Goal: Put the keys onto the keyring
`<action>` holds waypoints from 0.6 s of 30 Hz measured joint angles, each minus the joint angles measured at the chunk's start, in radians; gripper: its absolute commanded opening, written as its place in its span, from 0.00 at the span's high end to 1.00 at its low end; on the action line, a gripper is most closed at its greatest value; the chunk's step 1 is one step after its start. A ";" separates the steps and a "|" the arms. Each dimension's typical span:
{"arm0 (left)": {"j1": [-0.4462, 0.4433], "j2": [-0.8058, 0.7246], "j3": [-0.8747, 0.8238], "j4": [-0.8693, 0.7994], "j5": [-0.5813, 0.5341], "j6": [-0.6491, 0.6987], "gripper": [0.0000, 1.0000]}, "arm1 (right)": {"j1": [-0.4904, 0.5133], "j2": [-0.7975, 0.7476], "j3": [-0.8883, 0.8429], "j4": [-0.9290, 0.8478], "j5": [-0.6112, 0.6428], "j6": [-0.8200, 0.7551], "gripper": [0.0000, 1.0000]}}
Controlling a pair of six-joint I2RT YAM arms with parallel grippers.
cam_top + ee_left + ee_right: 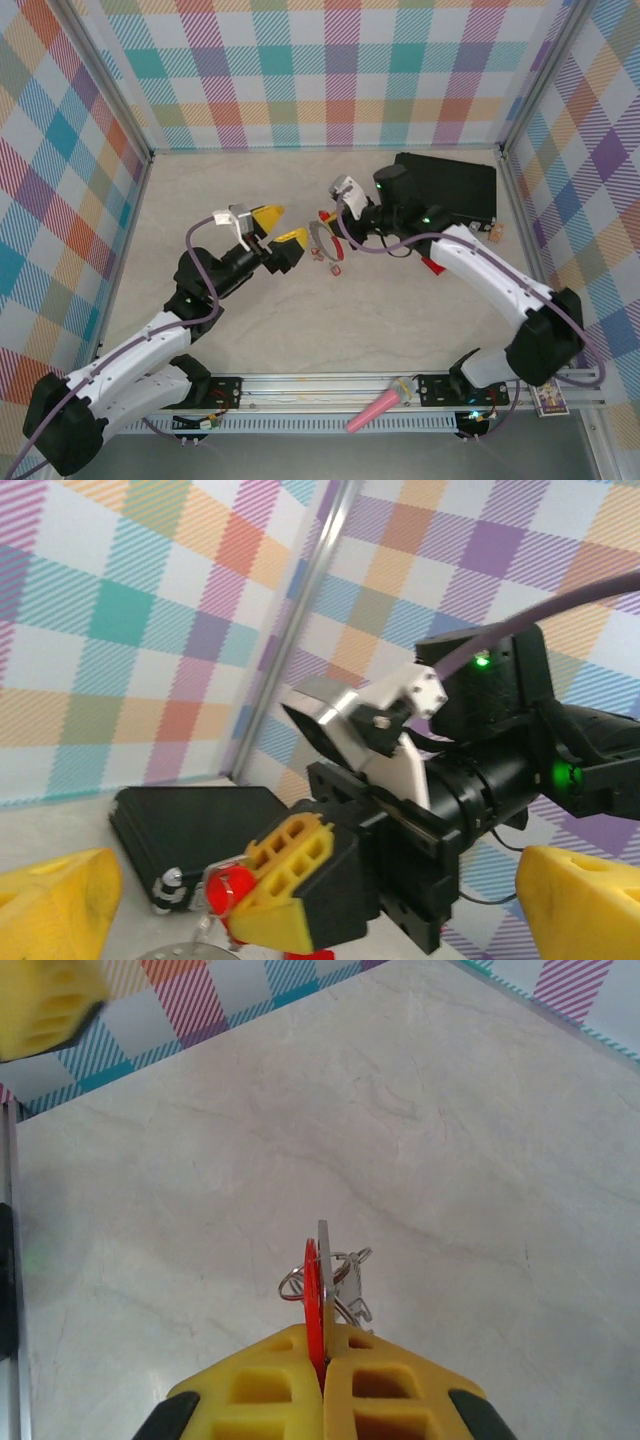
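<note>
The right end effector (328, 217) sits just above the middle of the top view, clamped shut on the red-sleeved part of the keyring (311, 244). In that view the keyring shows as an open silvery oval. Its long axis runs roughly up and down the frame, with the red stretch at the lower right and the bare metal arc along the upper left.

In the right wrist view the keyring (322, 1260) is seen edge-on, as a thin red and silver line. It rises straight up the frame from the seam between the two yellow fingers (270, 1390) at the bottom centre, pointing away from the fingertips over the pale table (480, 1140). Small wire loops and a bit of silvery metal (347, 1282) sit against its right side.

The keys (334, 266) are tiny red and silver specks at the lower edge of the oval in the top view. Whether they are threaded on it cannot be told.

The left end effector (279, 228) is just to the left of the keyring in the top view, spread wide and gripping nothing, with its fingertips aimed at the ring but apart from it. In the left wrist view its yellow fingers (50, 905) stand at the lower left and lower right corners. Between them is the right end effector (290, 890), with the red part (226, 888) at its tip.

A black case (455, 188) lies in the upper right of the top view.
</note>
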 measured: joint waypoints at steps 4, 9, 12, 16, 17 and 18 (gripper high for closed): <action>0.002 -0.055 -0.030 -0.030 -0.052 0.015 0.00 | 0.017 0.155 0.122 0.031 0.001 0.020 1.00; 0.002 -0.118 -0.037 -0.078 -0.105 0.041 0.00 | 0.043 0.345 0.299 0.064 -0.016 0.065 1.00; 0.004 -0.163 -0.037 -0.100 -0.137 0.058 0.00 | 0.056 0.448 0.408 0.087 -0.042 0.119 1.00; 0.005 -0.215 -0.037 -0.127 -0.171 0.074 0.00 | 0.060 0.562 0.531 0.103 -0.067 0.171 1.00; 0.005 -0.227 -0.038 -0.137 -0.176 0.080 0.00 | 0.061 0.579 0.548 0.103 -0.070 0.175 1.00; 0.005 -0.235 -0.039 -0.143 -0.182 0.084 0.00 | 0.062 0.594 0.558 0.102 -0.070 0.178 1.00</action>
